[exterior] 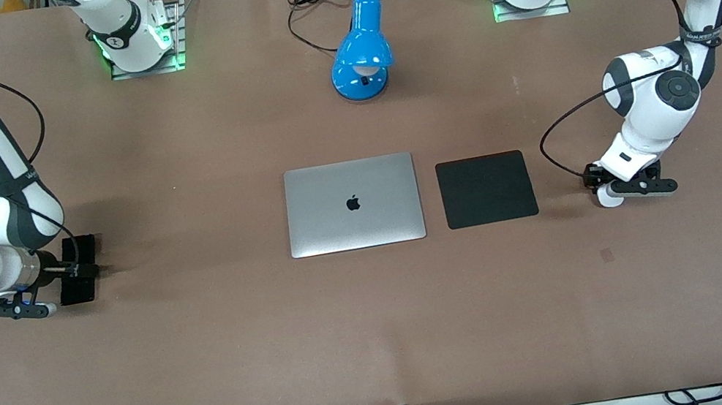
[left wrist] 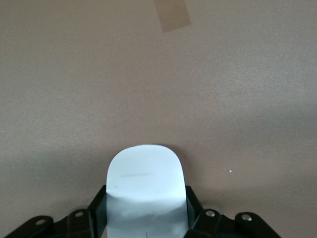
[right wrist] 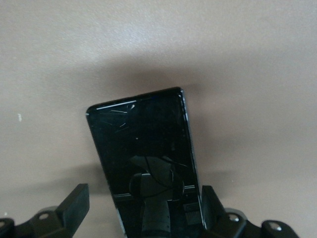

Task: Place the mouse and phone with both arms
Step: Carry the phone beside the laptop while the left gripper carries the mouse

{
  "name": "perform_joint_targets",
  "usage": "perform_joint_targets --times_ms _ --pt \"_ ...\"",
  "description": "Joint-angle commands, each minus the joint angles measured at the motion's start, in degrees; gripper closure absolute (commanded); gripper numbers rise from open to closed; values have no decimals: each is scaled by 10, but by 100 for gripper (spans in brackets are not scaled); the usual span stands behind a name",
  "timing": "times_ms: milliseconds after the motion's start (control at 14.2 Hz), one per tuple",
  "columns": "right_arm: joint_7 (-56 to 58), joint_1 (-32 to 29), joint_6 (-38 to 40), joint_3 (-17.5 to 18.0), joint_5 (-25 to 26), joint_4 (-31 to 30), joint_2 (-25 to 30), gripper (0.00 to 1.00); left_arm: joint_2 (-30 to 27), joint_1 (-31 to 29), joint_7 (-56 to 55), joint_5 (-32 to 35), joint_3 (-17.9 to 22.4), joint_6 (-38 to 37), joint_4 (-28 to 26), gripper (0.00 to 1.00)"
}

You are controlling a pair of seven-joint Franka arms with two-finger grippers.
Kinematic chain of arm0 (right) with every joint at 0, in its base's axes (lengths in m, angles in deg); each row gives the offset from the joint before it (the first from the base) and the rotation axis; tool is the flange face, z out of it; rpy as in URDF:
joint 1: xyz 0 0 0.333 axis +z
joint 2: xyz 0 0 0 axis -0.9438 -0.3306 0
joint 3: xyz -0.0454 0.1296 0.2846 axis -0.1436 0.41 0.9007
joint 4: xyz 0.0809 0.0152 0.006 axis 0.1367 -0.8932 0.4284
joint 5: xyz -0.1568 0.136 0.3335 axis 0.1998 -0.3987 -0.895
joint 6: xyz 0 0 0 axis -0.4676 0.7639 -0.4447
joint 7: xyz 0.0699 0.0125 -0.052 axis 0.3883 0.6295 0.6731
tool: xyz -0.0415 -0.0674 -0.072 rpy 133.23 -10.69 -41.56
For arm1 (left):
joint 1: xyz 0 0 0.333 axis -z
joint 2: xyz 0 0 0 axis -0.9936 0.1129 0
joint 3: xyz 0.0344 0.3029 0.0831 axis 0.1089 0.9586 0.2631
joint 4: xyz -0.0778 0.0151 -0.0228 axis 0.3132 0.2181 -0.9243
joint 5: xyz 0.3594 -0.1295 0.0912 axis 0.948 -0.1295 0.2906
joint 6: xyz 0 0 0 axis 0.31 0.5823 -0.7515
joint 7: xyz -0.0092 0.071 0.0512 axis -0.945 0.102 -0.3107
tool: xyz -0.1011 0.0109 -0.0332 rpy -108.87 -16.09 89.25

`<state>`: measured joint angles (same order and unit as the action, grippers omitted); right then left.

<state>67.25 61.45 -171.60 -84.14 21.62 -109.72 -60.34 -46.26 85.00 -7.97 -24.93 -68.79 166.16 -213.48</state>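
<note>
**Both arms at the pick, nothing placed yet**

Between our left gripper's (left wrist: 147,220) jaws, the white mouse (left wrist: 145,191) is sitting with both fingers pressing its sides, so we are gripping it at the left arm's end of the table (exterior: 383,325), beside the black mat (exterior: 486,188). Our right gripper (right wrist: 143,213) is straddling the phone (right wrist: 143,163): one finger is touching its edge, the other is standing apart, so those jaws are open. The phone is lying at the right arm's end, well apart from the closed laptop (exterior: 352,205). We are judging that lifting, carrying and setting down both things are all remaining.
</note>
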Motion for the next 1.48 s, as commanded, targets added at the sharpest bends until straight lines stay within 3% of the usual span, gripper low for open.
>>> perform_joint_targets --times_ms 0,141,493,634,704,775,1056,1197,1408 --pt "6 -14 -12 7 -8 -2 -6 0 -32 -5 19 -11 -2 -20 2 58" --pt "6 -16 -12 7 -7 0 -9 0 -59 -5 17 -11 -2 -131 46 58" --pt "18 -17 -22 7 -7 0 -17 0 -79 -4 12 -13 1 -485 260 57" --pt "17 -17 -21 7 -8 0 -17 0 -77 4 -9 -20 -3 -576 315 57" --pt "17 -17 -21 7 -8 0 -17 0 -79 10 -29 -20 -16 -581 317 57" --pt "17 -17 -20 7 -8 0 -18 9 -79 12 -49 -20 -35 -581 317 57" --pt "17 -15 -16 8 -8 0 -17 60 -64 16 -168 -18 -124 -574 309 58" --pt "19 -12 -10 9 -7 1 -12 67 -51 39 -188 -12 -136 -544 298 58" --pt "26 -3 33 12 -3 14 14 68 -52 73 -235 -11 -135 -455 232 58"
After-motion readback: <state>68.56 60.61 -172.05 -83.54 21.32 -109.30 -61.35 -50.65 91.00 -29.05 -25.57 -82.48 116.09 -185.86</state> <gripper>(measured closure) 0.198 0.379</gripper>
